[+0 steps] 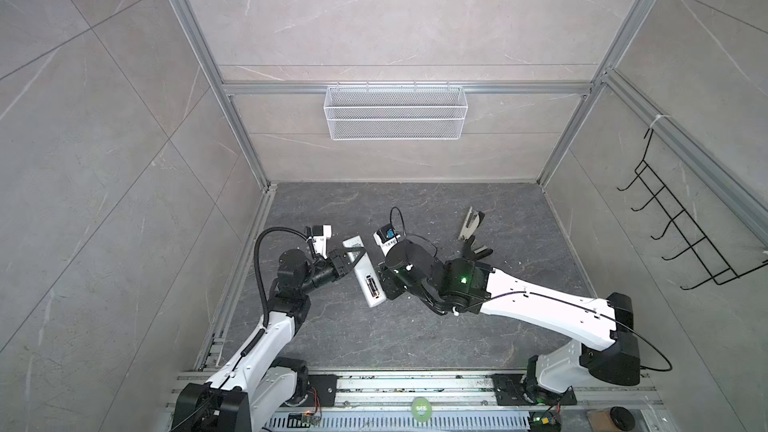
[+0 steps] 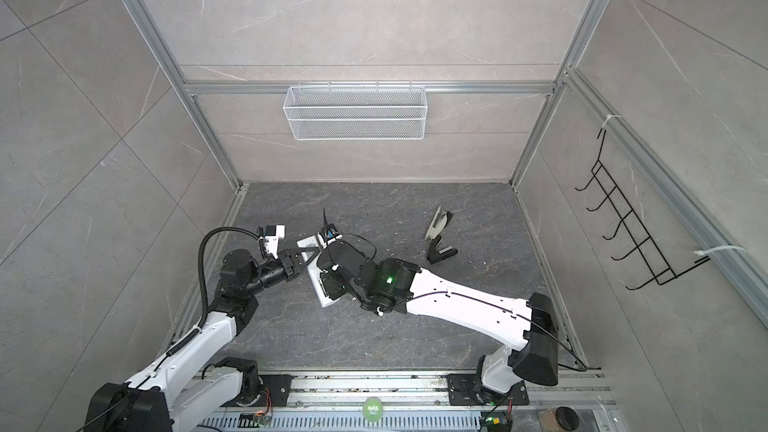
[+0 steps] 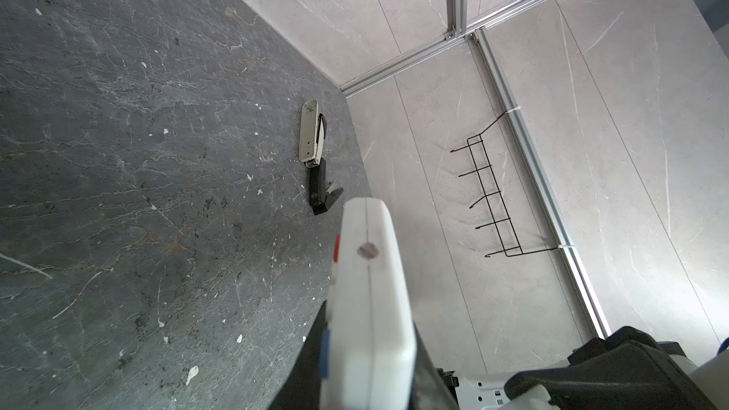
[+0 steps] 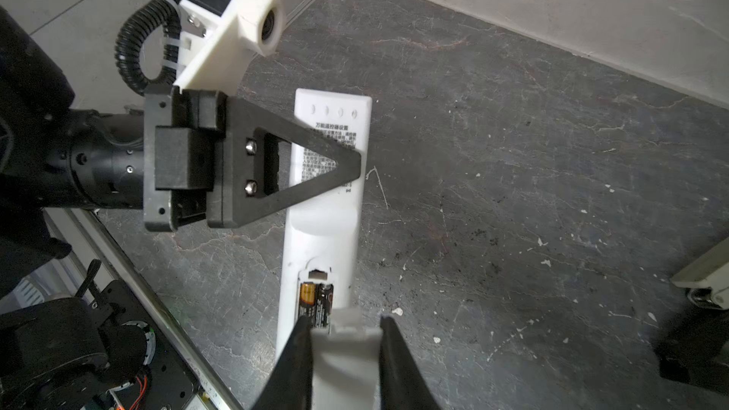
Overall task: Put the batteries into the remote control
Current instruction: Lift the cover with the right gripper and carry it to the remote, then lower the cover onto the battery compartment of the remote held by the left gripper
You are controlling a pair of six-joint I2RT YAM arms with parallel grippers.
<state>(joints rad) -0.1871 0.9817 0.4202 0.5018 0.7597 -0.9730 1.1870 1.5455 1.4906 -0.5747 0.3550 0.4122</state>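
The white remote control (image 1: 365,274) (image 2: 314,272) is turned back side up, high over the dark table. My left gripper (image 1: 355,252) (image 3: 371,364) is shut on its far half, one black finger (image 4: 315,167) lying across the printed label. The battery bay at the near end is uncovered, and two batteries (image 4: 315,301) (image 1: 371,285) lie side by side in it. My right gripper (image 4: 346,321) (image 1: 390,284) is shut on the white battery cover (image 4: 345,353), which is still held off the remote, above the bay's near end.
A grey-and-black stapler-like object (image 1: 471,226) (image 3: 311,136) lies folded open behind the right arm. A white mesh basket (image 1: 395,112) hangs on the back wall. A black hook rack (image 1: 681,226) hangs on the right wall. White specks dot the table.
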